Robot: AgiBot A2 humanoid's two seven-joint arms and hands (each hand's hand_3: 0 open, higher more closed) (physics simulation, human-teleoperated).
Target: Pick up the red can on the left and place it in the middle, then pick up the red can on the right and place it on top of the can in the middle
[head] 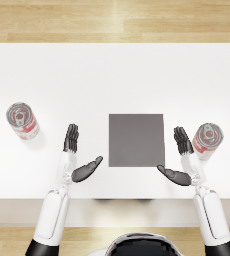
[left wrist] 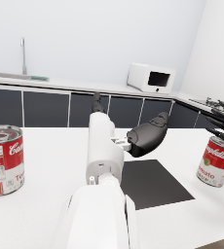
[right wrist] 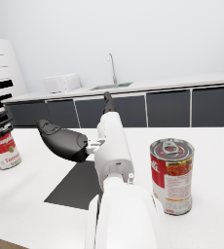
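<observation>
The left can [head: 22,120] stands upright, outward of the empty, spread left hand [head: 76,155]; the right hand [head: 181,159] is empty too.

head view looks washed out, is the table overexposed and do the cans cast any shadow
Head view: the white table is bright and nearly featureless, with only faint soft shadows beside the left can and right can. Left wrist view: the left can's label reads clearly; the dark mat shows no glare.
</observation>
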